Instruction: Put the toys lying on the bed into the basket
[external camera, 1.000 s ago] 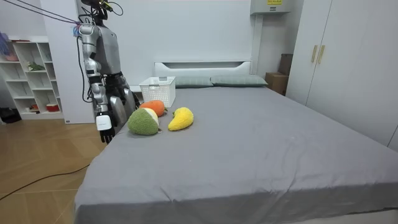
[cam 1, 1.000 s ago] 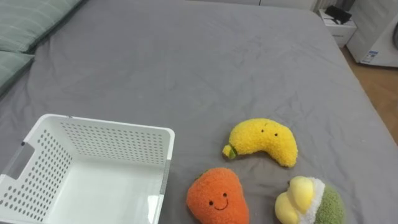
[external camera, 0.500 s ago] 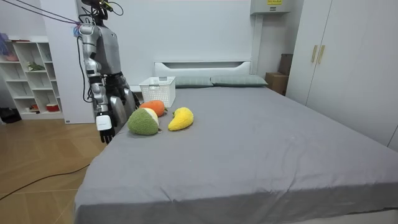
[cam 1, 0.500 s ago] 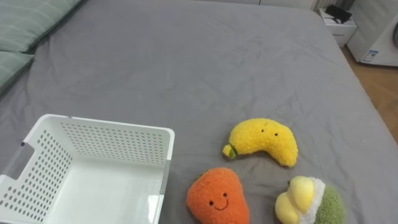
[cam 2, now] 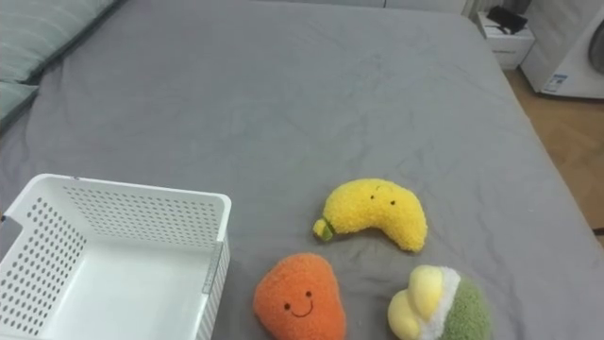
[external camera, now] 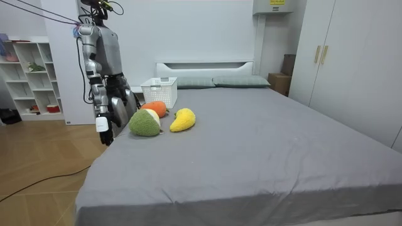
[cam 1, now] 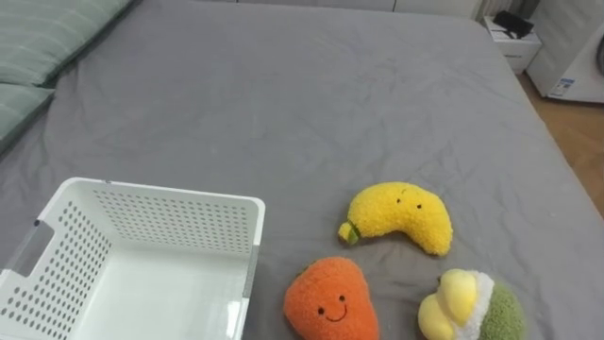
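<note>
Status: nothing collected yet. All three toys lie on the grey-sheeted bed (cam 1: 283, 85), and the white perforated plastic basket (cam 1: 170, 217) to their left has nothing in it. The yellow plush banana (cam 1: 401, 215) lies furthest in. The orange smiley-face plush fruit (cam 1: 328, 300) sits just right of the basket wall, and the green, white and yellow plush (cam 1: 472, 304) is near the bed's edge. Room view has the robot standing at the bedside by the toys, right robot hand (external camera: 103, 130) hanging low beside the mattress, clear of everything. It's too small there to tell whether it's spread or closed, and it holds no toy as far as I can see. My risk estimates:

- The orange and green plush are low in the eye views and close to the edge, so a sweeping reach could knock one to the floor.
- The toys are clustered, so grabbing one may drag its neighbour.
- Soft fuzzy bodies compress, so a shallow pinch could slip mid-carry.
- The basket looks light and sits on loose sheet, so a bump from the arm or a drop onto its rim could shove or tip it.
</note>
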Motion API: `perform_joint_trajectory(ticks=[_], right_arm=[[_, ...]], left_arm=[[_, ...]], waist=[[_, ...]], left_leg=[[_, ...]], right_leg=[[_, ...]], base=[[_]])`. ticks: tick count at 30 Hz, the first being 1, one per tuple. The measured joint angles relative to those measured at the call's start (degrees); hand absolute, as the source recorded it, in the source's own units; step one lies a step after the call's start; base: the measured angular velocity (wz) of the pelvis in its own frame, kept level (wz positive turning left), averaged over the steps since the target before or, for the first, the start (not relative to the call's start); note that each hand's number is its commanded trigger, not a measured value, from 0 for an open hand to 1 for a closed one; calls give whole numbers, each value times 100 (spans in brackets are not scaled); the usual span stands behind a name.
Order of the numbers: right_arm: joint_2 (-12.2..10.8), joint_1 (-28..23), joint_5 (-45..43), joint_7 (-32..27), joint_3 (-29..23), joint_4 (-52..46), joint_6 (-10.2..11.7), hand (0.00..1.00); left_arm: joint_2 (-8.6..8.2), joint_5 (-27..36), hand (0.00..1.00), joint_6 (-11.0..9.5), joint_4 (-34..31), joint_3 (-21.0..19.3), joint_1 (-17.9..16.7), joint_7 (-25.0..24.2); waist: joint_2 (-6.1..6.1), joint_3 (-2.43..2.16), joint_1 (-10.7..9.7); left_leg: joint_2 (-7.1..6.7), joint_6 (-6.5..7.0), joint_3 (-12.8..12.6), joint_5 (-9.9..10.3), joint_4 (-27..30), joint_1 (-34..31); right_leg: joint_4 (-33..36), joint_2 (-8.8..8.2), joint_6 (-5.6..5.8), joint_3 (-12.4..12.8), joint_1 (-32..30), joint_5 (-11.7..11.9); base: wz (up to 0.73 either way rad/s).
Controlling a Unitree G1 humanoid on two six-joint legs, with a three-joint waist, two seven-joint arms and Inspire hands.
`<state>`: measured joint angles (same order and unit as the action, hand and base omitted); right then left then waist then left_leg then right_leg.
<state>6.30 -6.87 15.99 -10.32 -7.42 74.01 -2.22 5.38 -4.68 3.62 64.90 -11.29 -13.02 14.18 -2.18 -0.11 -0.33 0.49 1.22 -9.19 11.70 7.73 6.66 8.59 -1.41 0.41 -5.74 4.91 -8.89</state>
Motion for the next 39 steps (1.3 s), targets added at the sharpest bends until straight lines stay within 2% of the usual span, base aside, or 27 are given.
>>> perform_joint_trajectory(ticks=[2,9,13,18,25,29,35,38,39], right_arm=[[4,3,3,-61,-262,-2,2,0],[52,8,214,-128,-741,-46,39,0],[172,9,307,-170,-761,-257,40,0],[336,71,396,-296,-762,-532,169,0],[346,139,173,-405,-834,-1205,252,0],[358,190,85,-603,-727,-1582,410,0],[357,277,-70,-822,-715,-2142,422,0],[357,299,-100,-886,-692,-2491,434,0],[359,299,-111,-942,-641,-2666,434,0]], left_arm=[[17,-1,0,-7,1,-196,-48,-21],[73,5,0,-95,1,-345,-98,-20],[82,4,0,-144,-56,-339,-97,-20],[136,17,0,-172,-44,-313,-88,-24],[172,7,0,-271,-28,-303,-90,-148],[186,12,0,-282,-28,-297,-98,-132],[205,20,0,-301,-22,-281,-70,-88],[222,56,0,-309,-22,-171,-34,-85],[219,57,0,-308,-22,-130,-21,-90]], waist=[[-26,3,-50],[-124,7,-127],[-136,7,-129],[-147,13,-133],[-174,23,-105],[-176,23,-78],[-179,26,-44],[-152,8,-23],[-145,16,-22]], left_leg=[[1,0,1,0,0,1],[-3,1,-10,1,0,1],[-2,1,-12,1,-1,6],[-1,0,-15,1,-13,48],[-2,1,-25,1,-11,72],[-1,0,-25,1,-23,73],[17,0,-130,1,-39,60],[23,-3,-168,3,-44,58],[25,-3,-173,3,-44,61]], right_leg=[[0,2,0,1,-7,-2],[4,2,3,72,-16,-3],[5,4,3,85,-24,-3],[2,9,4,95,8,-4],[4,9,4,88,0,-4],[-3,15,5,105,-5,-4],[19,41,0,213,-28,-1],[34,47,-3,233,-61,2],[38,48,-3,237,-67,5]], base=[[0],[-2],[0],[0],[0],[0],[-7],[-9],[-5]])
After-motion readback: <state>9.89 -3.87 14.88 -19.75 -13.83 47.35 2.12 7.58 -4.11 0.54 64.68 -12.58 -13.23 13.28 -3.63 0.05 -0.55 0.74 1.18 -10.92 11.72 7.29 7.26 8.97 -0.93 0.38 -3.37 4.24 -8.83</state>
